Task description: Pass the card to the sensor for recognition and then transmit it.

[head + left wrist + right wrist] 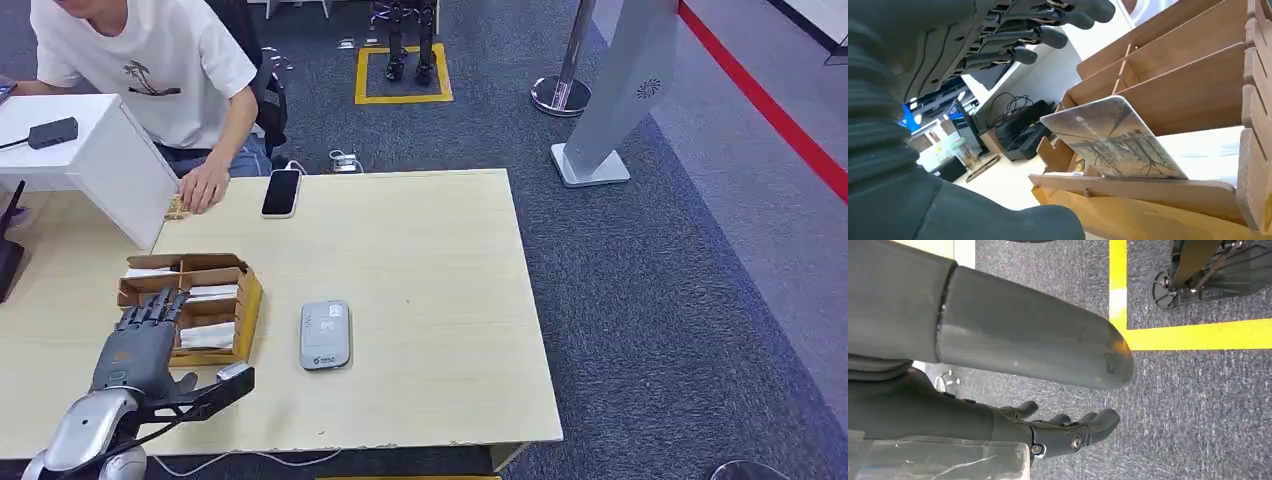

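A wooden card box (243, 300) with several slots stands on the table's left side, holding white cards. In the left wrist view a card (1113, 137) printed with trees leans up out of a slot of the box (1193, 95). My left hand (140, 335) hovers over the near end of the box, fingers (1043, 35) spread and thumb out, holding nothing. A grey card sensor (325, 334) lies flat on the table just right of the box. My right hand (1058, 432) hangs over the carpet with fingers loosely apart and nothing in it.
A person in a white shirt (150, 60) sits at the far left, one hand (205, 185) resting on the table beside a black phone (281, 192). A white box (90, 160) stands at the left. The wooden table (440, 300) ends at right over grey carpet.
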Robot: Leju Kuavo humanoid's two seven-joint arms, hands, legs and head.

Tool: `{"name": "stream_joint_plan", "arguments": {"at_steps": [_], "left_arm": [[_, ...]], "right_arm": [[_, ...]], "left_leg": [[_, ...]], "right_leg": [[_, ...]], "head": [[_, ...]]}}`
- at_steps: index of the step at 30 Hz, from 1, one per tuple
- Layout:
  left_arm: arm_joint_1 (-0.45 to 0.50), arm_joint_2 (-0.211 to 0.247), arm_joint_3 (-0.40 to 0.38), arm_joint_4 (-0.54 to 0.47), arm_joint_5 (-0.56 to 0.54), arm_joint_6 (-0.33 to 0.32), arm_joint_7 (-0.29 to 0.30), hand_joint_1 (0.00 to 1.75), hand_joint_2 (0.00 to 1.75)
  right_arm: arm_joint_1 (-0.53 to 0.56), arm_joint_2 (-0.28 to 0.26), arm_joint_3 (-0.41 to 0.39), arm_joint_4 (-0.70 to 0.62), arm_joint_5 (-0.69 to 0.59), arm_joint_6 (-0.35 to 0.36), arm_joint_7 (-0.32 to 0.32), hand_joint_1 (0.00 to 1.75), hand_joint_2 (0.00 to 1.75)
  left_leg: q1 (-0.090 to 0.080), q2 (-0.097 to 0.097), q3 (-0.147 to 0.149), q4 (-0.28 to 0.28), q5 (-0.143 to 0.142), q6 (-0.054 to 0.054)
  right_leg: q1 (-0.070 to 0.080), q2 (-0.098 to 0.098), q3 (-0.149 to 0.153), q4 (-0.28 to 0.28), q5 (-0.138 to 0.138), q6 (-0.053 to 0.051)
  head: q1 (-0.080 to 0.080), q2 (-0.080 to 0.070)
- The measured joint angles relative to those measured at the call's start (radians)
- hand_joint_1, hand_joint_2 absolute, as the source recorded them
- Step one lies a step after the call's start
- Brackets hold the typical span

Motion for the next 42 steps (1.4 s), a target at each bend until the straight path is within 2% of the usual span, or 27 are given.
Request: {"name": "stream_joint_plan", "arguments": {"at_steps": [1, 2, 3, 31, 35, 42], "left_arm": [[0.0, 0.0, 0.0, 0.0, 0.0, 0.0, 0.0, 0.0, 1.75], [0.0, 0.0, 0.0, 0.0, 0.0, 0.0, 0.0, 0.38, 1.75], [0.0, 0.0, 0.0, 0.0, 0.0, -0.001, 0.0, 1.75, 1.75], [-0.001, 0.0, 0.0, 0.0, 0.042, 0.035, -0.023, 1.75, 1.75], [-0.01, 0.0, 0.0, -0.007, 0.039, 0.068, -0.024, 1.75, 1.75], [-0.081, -0.013, 0.0, -0.018, 0.003, 0.131, -0.024, 1.75, 1.75]], "right_arm": [[0.0, 0.0, 0.0, 0.0, 0.0, 0.0, 0.0, 0.0, 0.0], [0.0, 0.0, 0.0, 0.0, 0.0, 0.0, 0.0, 0.0, 0.0], [0.0, 0.0, 0.0, 0.0, -0.002, 0.0, 0.0, 0.0, 0.0], [0.0, 0.0, 0.0, 0.0, -0.017, -0.002, 0.001, 0.0, 0.0], [0.0, 0.0, 0.0, 0.0, -0.018, -0.002, 0.001, 0.0, 0.0], [0.0, 0.0, 0.0, 0.0, -0.017, -0.002, 0.0, 0.0, 0.0]], "left_leg": [[0.0, 0.0, 0.0, 0.0, 0.0, 0.0], [0.0, 0.0, 0.0, 0.0, 0.0, 0.0], [0.0, 0.0, 0.0, 0.0, 0.0, 0.0], [0.0, 0.0, 0.0, 0.0, 0.0, 0.0], [0.0, 0.0, 0.0, 0.0, 0.0, 0.0], [0.0, 0.0, 0.0, 0.0, 0.0, 0.0]], "right_leg": [[0.0, 0.0, 0.0, 0.0, 0.0, 0.0], [0.0, 0.0, 0.0, 0.0, 0.0, 0.0], [0.0, 0.0, 0.0, 0.0, 0.0, 0.0], [0.0, 0.0, 0.0, 0.0, 0.0, 0.0], [0.0, 0.0, 0.0, 0.0, 0.0, 0.0], [0.0, 0.0, 0.0, 0.0, 0.0, 0.0]], "head": [[0.0, 0.0], [0.0, 0.0], [0.0, 0.0], [0.0, 0.0], [0.0, 0.0], [0.0, 0.0]]}}
